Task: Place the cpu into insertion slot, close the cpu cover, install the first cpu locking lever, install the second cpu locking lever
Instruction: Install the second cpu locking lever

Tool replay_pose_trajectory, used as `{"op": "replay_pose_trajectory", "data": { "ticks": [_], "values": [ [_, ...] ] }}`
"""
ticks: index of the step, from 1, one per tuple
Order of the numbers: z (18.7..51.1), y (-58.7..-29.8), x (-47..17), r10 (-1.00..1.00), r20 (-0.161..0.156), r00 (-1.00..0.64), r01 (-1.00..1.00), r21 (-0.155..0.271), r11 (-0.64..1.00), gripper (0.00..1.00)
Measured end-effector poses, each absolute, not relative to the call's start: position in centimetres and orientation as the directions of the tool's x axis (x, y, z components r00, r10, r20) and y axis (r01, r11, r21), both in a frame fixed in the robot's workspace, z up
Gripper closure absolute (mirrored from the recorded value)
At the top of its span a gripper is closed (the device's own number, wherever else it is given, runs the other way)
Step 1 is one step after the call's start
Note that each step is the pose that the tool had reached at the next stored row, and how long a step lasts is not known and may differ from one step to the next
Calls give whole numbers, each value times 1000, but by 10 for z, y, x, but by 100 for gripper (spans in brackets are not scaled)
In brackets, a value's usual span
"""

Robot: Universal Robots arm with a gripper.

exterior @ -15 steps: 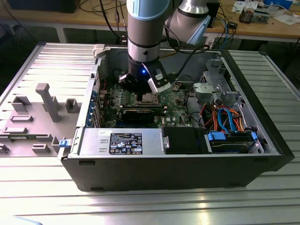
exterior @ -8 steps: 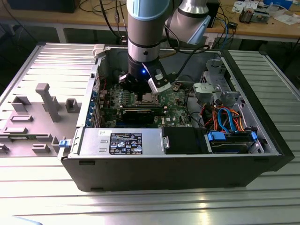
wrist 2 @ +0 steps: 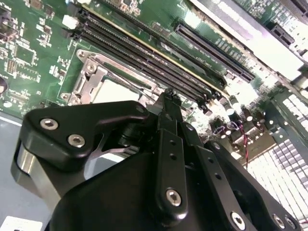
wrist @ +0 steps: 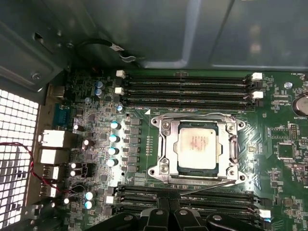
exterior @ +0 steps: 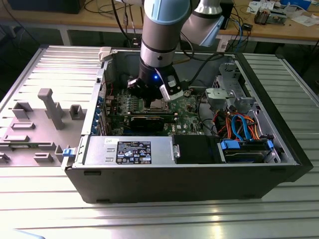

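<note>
Silver cpu [wrist: 197, 146] seated in insertion slot [wrist: 163, 147], cpu cover [wrist: 233, 144] down, gripper [wrist: 168, 211] just beside, fingers pinched together, holding nothing.

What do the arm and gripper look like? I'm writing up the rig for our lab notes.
The arm has silver-grey tube segments and a light blue joint cap, ending in a black wrist with a small blue light. The gripper is matte black, with angular linkage plates joined by silver screws and narrow black fingers.

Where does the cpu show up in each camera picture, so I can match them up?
Exterior view: the cpu sits on the green board just below the arm's wrist.
First wrist view: centred, seated in the silver cover.
Second wrist view: pale patch just above the gripper.
Shared landmark: the long black memory slots beside it.
</note>
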State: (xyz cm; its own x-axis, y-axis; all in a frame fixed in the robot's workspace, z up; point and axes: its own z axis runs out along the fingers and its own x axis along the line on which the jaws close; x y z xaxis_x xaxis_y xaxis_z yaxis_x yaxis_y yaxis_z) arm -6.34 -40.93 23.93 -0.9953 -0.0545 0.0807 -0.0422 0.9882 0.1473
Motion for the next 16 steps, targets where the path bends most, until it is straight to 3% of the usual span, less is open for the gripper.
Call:
{"op": "replay_pose_trajectory", "data": {
  "ticks": [16],
  "values": [
    [225,-410,-65,-58,78,-995,-43,178,983,89]
  ]
}}
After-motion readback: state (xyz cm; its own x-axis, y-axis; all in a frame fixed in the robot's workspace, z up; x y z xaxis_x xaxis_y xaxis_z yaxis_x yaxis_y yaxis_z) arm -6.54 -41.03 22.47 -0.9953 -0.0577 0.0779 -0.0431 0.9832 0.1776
